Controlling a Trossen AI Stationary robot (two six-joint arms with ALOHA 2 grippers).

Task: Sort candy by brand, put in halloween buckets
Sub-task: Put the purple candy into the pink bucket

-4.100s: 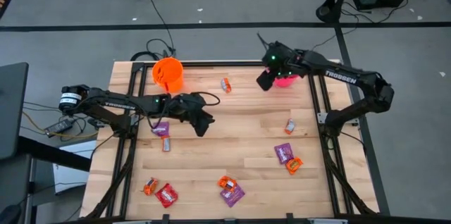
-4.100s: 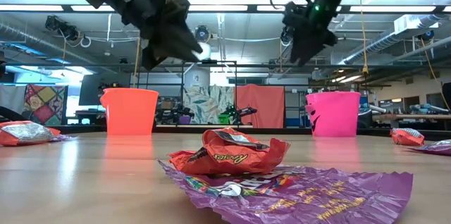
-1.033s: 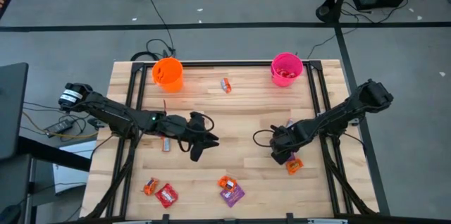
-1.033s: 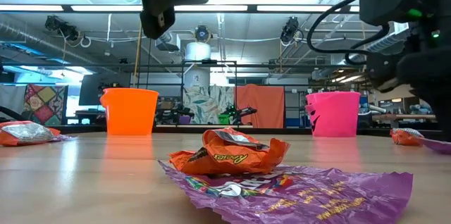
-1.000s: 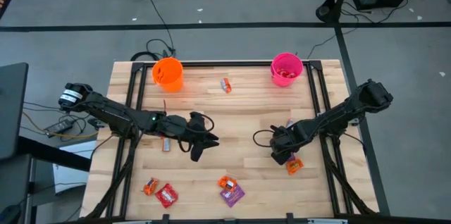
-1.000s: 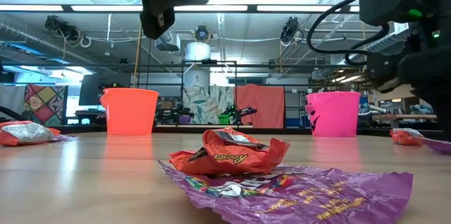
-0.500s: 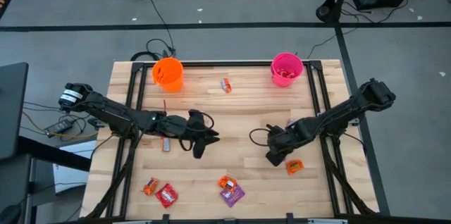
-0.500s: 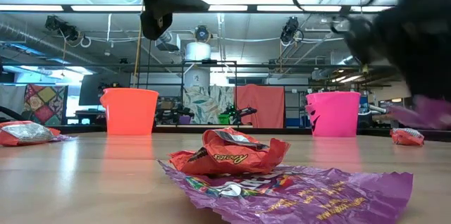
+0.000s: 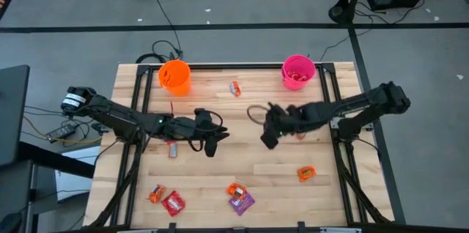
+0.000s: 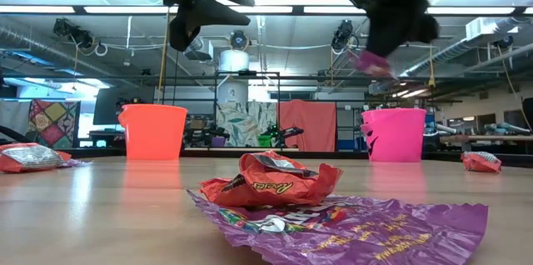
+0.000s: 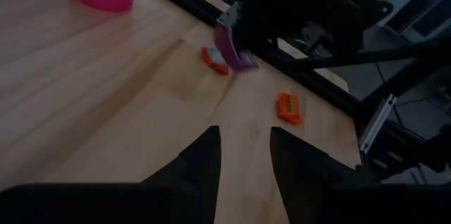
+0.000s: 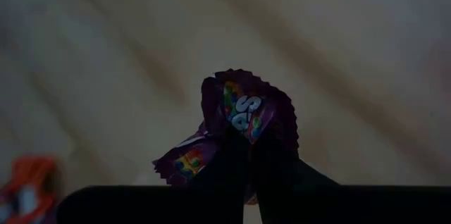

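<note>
The right gripper (image 9: 268,137) hangs above the middle of the table (image 9: 242,127), its fingers pinched on a purple candy (image 12: 239,115) whose crumpled wrapper bulges out past the fingertips (bright lettering shows on it). In the low view the same wrapper (image 10: 369,62) dangles under the gripper, well clear of the wood.

The left gripper (image 9: 210,145) waits at about 9 o'clock from the right one, also off the surface; its two dark fingers (image 11: 201,160) stand spread with bare wood between them, holding nothing.

The orange bucket (image 9: 174,76) stands near the table's 11 o'clock corner, the pink bucket (image 9: 297,71) near 1 o'clock, with something reddish inside it. Between them, near 12 o'clock, lies one small orange candy (image 9: 234,88).

Other candy is scattered apart:
- an orange piece (image 9: 305,174) at about 4 o'clock;
- an orange piece touching a purple one (image 9: 240,201) near 6 o'clock;
- an orange and a red piece (image 9: 173,203) side by side near 7 o'clock;
- a small one (image 9: 172,149) just beside the left arm.
</note>
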